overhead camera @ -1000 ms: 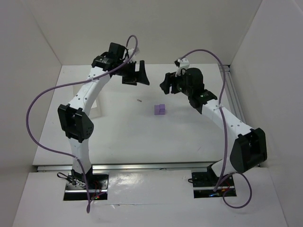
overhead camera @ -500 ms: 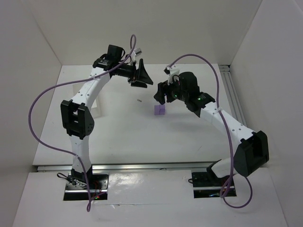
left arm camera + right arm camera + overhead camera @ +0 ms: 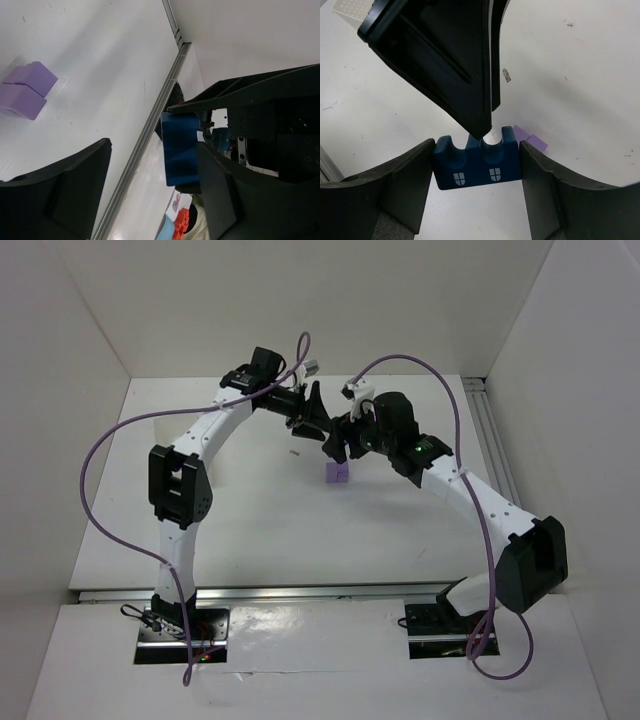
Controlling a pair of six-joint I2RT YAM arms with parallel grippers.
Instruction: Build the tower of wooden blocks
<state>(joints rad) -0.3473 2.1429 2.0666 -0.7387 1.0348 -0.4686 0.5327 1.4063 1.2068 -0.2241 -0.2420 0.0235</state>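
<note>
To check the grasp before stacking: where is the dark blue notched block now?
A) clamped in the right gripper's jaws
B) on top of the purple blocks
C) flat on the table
A: the right wrist view shows the dark blue notched block clamped in the right gripper.

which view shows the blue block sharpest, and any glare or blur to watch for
Right wrist view: dark blue block sharp, evenly lit, window prints readable. Left wrist view: same block shaded and softer, the camera's own fingers dark and featureless. Top external view: soft even light, mild sheen on the glossy front panel, block barely visible.
</note>
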